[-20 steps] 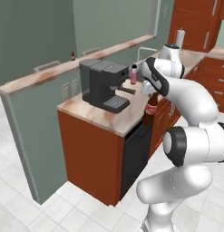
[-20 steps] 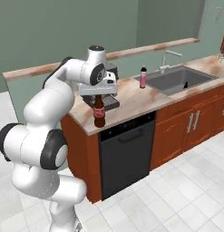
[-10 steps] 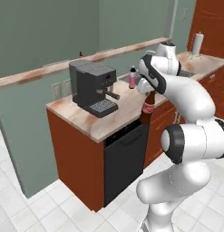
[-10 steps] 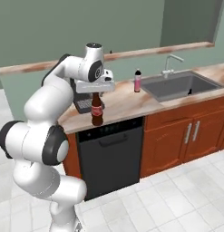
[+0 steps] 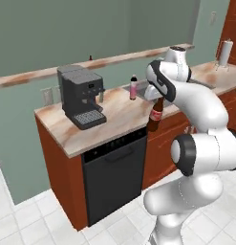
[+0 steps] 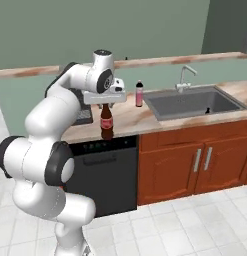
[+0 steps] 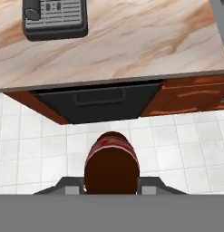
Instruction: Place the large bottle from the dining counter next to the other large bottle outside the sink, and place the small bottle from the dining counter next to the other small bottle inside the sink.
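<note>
My gripper [image 6: 106,104] is shut on the neck of the large bottle [image 6: 107,122], dark brown with a red label. It hangs upright at the counter's front edge. In the hand view the large bottle [image 7: 111,163] sits between the fingers [image 7: 70,185] with floor tiles below it. The other large bottle [image 6: 139,93], pale pink, stands on the worktop left of the sink [image 6: 195,102]; it also shows as the pink bottle [image 5: 133,87]. A tiny black bottle [image 6: 208,110] stands inside the basin. On the dining counter [image 6: 170,61] behind, a tiny dark small bottle [image 6: 126,58] stands.
A dark coffee machine [image 5: 81,95] stands on the worktop to the left, over a black dishwasher [image 5: 112,177]. The faucet [image 6: 185,75] rises behind the sink. A paper towel holder [image 5: 225,52] stands far right. Rust-red cabinets [image 6: 195,165] line the front, with white tiled floor below.
The base has driven, so both base views have shifted and the counter now faces me more squarely. The large bottle stays hanging in the shut gripper.
</note>
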Robot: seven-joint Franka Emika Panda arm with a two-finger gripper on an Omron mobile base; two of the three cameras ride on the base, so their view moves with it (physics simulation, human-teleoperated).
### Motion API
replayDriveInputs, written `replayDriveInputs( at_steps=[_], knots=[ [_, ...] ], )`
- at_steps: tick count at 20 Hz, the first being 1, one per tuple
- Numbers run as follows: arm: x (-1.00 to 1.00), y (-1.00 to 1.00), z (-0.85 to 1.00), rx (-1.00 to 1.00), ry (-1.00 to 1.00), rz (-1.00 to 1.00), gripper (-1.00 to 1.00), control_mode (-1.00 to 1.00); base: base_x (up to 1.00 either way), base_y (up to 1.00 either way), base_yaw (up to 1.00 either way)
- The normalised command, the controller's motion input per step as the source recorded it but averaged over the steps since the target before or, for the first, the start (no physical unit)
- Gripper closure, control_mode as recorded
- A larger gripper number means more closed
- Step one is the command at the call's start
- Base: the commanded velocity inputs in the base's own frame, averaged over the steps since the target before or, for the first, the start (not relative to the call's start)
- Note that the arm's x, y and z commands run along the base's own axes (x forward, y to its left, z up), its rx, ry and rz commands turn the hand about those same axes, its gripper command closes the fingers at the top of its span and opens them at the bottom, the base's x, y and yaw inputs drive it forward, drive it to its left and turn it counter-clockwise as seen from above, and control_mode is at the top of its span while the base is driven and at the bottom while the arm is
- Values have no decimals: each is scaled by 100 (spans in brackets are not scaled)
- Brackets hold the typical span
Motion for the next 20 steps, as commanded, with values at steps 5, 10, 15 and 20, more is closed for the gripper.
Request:
replayDriveInputs(
  at_steps=[5, 10, 15, 20],
  knots=[
    [0, 0, 0, 0, 0, 0, 100, 100, 49, -83, 38],
    [0, 0, 0, 0, 0, 0, 100, 100, 62, -64, 35],
    [0, 0, 0, 0, 0, 0, 100, 100, 31, -34, 29],
    [0, 0, 0, 0, 0, 0, 100, 100, 35, -26, 28]
  ],
)
